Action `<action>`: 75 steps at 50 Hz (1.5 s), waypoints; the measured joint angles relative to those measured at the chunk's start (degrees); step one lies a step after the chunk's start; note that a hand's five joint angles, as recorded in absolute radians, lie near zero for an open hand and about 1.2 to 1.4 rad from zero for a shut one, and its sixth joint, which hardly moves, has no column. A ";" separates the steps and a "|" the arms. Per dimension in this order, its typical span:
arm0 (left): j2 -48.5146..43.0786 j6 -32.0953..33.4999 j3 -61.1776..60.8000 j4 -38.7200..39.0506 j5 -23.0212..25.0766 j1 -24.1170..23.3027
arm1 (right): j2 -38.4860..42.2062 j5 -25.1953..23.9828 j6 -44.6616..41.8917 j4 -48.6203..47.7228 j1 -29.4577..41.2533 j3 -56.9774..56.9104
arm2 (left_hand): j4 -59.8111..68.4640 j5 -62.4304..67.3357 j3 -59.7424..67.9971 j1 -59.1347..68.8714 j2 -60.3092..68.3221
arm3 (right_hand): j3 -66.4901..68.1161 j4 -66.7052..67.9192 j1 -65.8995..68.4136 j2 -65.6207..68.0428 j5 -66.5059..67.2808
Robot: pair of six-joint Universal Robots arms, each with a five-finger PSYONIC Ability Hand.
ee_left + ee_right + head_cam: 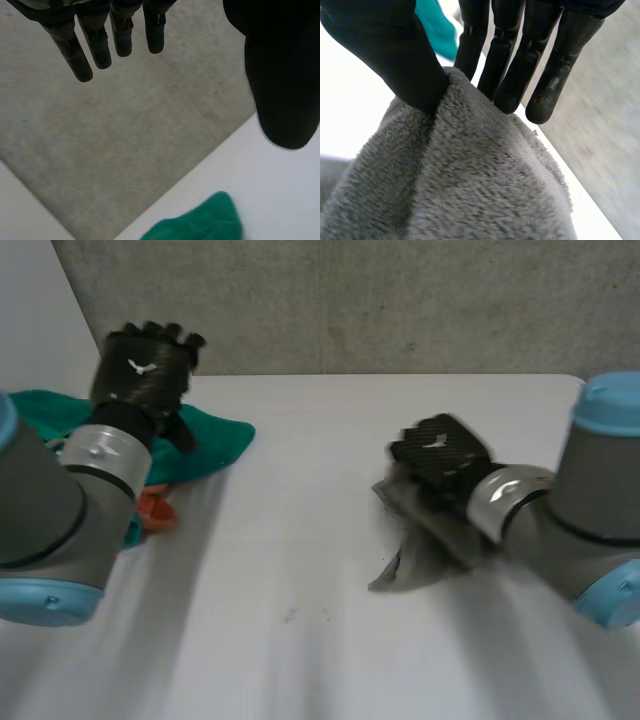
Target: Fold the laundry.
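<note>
right hand (pixel 440 455), grey towel (pixel 470 190) pinched thumb-to-fingers — apparently its edge

White table (pixel 330 570), grey concrete wall (pixel 400 300)

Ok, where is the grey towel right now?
In the head view the grey towel is at the right side of the table, pinched by the right robot hand, well apart from the green cloth at the left.

The grey towel (pixel 470 175) is thick, fuzzy fleece. The green cloth (pixel 215 440) at far left looks soft and matt. The table (pixel 320 580) is smooth white, the far wall (pixel 400 300) rough concrete. The left hand (pixel 145 365) has a glossy woven back.
</note>
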 measured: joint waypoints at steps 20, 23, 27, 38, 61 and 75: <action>3.03 -2.03 -3.17 0.01 0.33 0.92 | 2.73 3.66 8.11 -0.71 15.85 -3.12 | -0.16 0.00 0.00 0.00 -0.09 | -55.89 -54.68 -43.34 -54.69 -52.21; 2.62 -1.93 -4.04 -0.06 1.02 -0.38 | -3.32 3.92 11.00 4.50 9.26 -2.11 | -0.16 0.00 0.00 0.00 -0.09 | -55.89 -54.68 -43.34 -54.69 -52.22; 1.91 -1.86 -4.81 -0.44 2.77 -2.24 | -6.95 3.36 12.65 9.34 2.93 -1.13 | -0.16 0.00 0.00 0.00 -0.09 | -55.89 -54.68 -43.34 -54.69 -52.22; -7.49 -0.98 -3.74 -4.43 11.86 -7.81 | -8.32 1.61 6.12 14.62 -10.18 7.10 | 0.07 0.22 0.13 0.22 0.10 | -55.89 -54.68 -43.34 -54.69 -52.22; -26.93 4.31 10.87 -9.92 16.56 -8.93 | -4.61 -3.61 10.60 -4.62 -8.22 21.14 | 44.80 42.81 43.86 43.80 44.81 | -45.63 -45.45 -35.58 -45.53 -43.78; -24.78 4.08 13.38 -10.06 16.05 -8.47 | 0.51 -1.47 13.21 -9.64 -4.22 15.36 | 56.36 52.03 54.86 49.56 56.19 | -1.01 -0.72 2.18 -0.01 -0.12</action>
